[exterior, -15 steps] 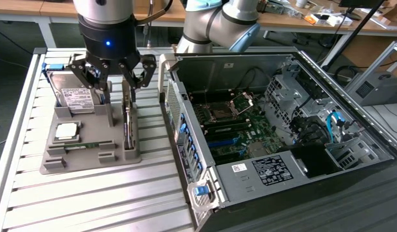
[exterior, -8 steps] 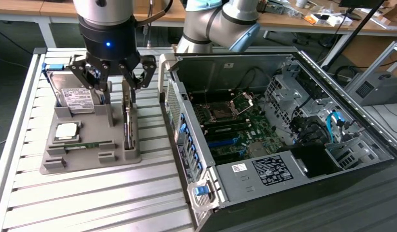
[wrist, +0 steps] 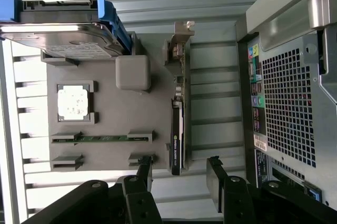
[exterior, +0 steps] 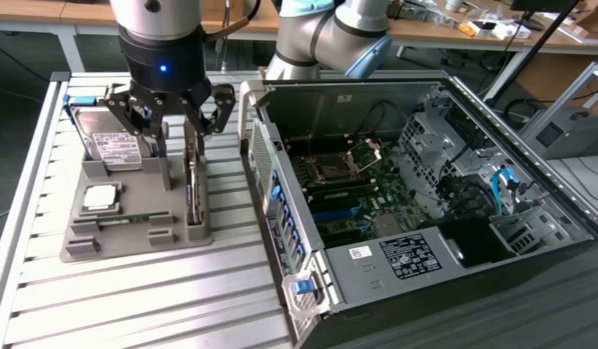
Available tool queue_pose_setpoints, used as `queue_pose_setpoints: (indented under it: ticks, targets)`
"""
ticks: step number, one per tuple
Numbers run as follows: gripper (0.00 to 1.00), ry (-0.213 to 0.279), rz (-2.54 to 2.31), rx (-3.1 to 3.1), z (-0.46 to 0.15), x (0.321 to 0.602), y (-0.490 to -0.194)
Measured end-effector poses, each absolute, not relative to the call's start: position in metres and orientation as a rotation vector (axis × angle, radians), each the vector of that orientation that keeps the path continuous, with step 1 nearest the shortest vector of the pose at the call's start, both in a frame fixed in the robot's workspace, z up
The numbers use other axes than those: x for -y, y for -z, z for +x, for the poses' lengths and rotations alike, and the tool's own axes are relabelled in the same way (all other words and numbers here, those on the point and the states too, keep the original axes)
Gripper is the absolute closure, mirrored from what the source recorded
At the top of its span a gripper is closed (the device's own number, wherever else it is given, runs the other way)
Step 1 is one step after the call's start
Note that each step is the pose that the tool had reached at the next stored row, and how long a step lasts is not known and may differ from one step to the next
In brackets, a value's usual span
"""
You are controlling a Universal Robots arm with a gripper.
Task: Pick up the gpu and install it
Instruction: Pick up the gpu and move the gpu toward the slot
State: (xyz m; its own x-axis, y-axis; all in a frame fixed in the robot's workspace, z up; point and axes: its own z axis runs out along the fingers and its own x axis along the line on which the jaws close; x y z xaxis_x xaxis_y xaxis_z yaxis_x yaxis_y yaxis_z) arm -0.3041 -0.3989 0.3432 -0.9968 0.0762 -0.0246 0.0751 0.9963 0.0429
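Note:
The gpu (exterior: 192,190) stands on edge in a slot at the right side of the grey holder (exterior: 134,243), a thin dark card with a metal bracket at its far end. My gripper (exterior: 180,129) hovers just above it, open, fingers spread to either side of the card's far end and holding nothing. In the wrist view the gpu (wrist: 178,124) runs edge-on along the grey holder (wrist: 126,113), and my gripper (wrist: 180,174) straddles its line with one finger (wrist: 145,170) on each side. The open computer case (exterior: 415,182) lies to the exterior view's right, its motherboard (exterior: 348,207) exposed.
A silver hard drive (exterior: 113,142) with blue rails stands in the holder beside the gpu. A CPU (exterior: 100,196) lies flat and a green memory stick (exterior: 124,218) stands on edge there. The case's perforated rear wall (wrist: 295,92) is close beside the holder. All rest on a slatted metal table (exterior: 134,305).

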Motion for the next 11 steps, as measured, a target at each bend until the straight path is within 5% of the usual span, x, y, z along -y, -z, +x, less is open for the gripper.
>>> queue_pose_setpoints:
  ticks: [11]
  targets:
    - [0.46, -0.065, 0.118, -3.112, -0.3041, 0.3989, -0.3409]
